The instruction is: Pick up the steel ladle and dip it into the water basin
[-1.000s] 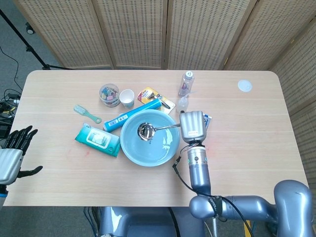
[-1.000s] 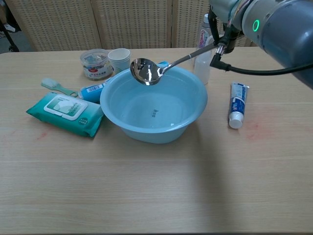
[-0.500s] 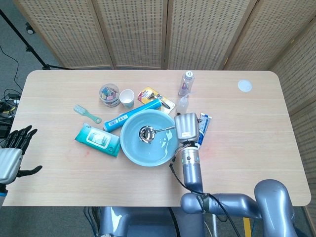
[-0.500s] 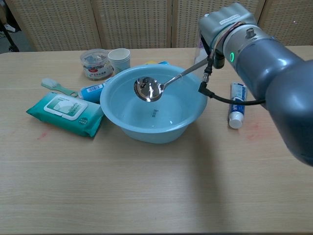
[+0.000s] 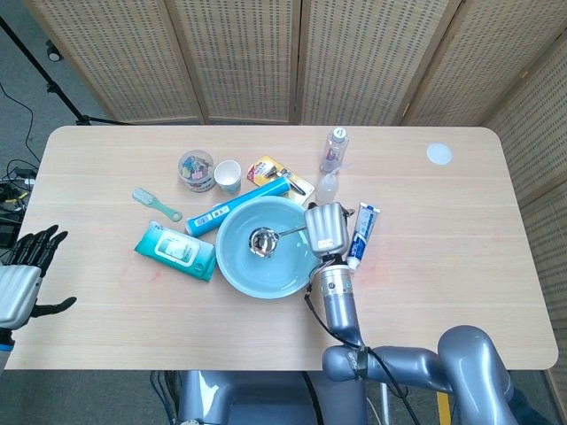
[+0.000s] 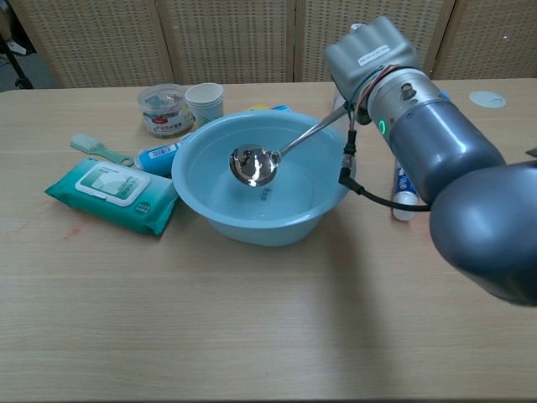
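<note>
The steel ladle (image 5: pixel 263 239) (image 6: pixel 254 165) hangs with its bowl inside the light blue water basin (image 5: pixel 232 263) (image 6: pixel 204 201), low over the water near the basin's middle. Its handle slants up to the right over the rim into my right hand (image 5: pixel 326 230) (image 6: pixel 371 57), which grips the handle's end; the fingers are hidden behind the hand's back. My left hand (image 5: pixel 25 266) hovers off the table's left edge in the head view, fingers spread and holding nothing.
A toothpaste tube (image 5: pixel 361 233) (image 6: pixel 402 189) lies right of the basin. A wipes pack (image 5: pixel 175 251) (image 6: pixel 113 194), brush (image 5: pixel 155 204), blue tube (image 5: pixel 237 206), jar (image 5: pixel 196 170), paper cup (image 5: pixel 229 175) and two bottles (image 5: pixel 334 148) crowd the basin's left and far sides. A white disc (image 5: pixel 438 153) lies far right.
My right hand has moved left and down, lowering the ladle's bowl from above the basin's far rim deeper into the basin. The left hand has stayed still.
</note>
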`<state>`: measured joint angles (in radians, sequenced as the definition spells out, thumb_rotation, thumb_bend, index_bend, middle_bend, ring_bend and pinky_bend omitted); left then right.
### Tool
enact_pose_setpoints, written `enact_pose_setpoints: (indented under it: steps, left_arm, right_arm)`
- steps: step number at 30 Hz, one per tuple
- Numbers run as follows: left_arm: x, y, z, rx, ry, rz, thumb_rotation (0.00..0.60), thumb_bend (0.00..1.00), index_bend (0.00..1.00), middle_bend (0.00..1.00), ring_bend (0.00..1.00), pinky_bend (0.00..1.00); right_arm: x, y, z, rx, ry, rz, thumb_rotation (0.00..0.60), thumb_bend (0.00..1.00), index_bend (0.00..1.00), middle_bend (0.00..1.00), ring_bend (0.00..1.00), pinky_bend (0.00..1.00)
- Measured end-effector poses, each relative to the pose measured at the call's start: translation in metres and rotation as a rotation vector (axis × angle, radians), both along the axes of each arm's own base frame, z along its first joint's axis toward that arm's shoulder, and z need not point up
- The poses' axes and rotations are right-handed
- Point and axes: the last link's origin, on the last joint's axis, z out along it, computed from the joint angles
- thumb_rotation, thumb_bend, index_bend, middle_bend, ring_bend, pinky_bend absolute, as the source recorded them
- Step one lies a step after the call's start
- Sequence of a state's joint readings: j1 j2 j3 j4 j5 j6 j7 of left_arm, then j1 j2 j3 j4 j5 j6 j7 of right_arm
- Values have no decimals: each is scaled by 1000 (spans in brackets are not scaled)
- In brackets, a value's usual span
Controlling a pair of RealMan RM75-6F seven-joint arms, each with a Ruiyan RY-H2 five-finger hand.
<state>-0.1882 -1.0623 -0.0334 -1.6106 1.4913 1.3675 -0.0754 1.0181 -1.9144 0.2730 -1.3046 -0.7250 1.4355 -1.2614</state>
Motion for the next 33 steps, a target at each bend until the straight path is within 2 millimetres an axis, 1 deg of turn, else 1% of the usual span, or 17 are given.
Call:
enact_pose_setpoints:
  steps: [10, 18, 28, 33]
  left_arm:
    - [1, 0, 2, 6, -8, -1, 600, 0, 0, 0, 0, 0]
    - [0, 1, 1, 2, -4, 2, 600, 0, 0, 0, 0, 0]
    - [0, 1, 0, 2, -1, 2, 600, 0, 0, 0, 0, 0]
    - [0, 1, -2, -4, 5, 1, 600, 0, 0, 0, 0, 0]
  right_arm:
    - [-9, -1, -14, 2, 127, 72, 600, 1000, 812, 834, 758, 979]
    - [-14, 4, -23, 30, 213, 99, 600, 1000, 813, 834, 758, 979]
    - [-14, 13, -24, 74, 265, 83, 600, 1000, 819, 838, 758, 979]
    - [-14, 20, -22, 115, 250, 49, 600, 1000, 827, 841, 759, 979]
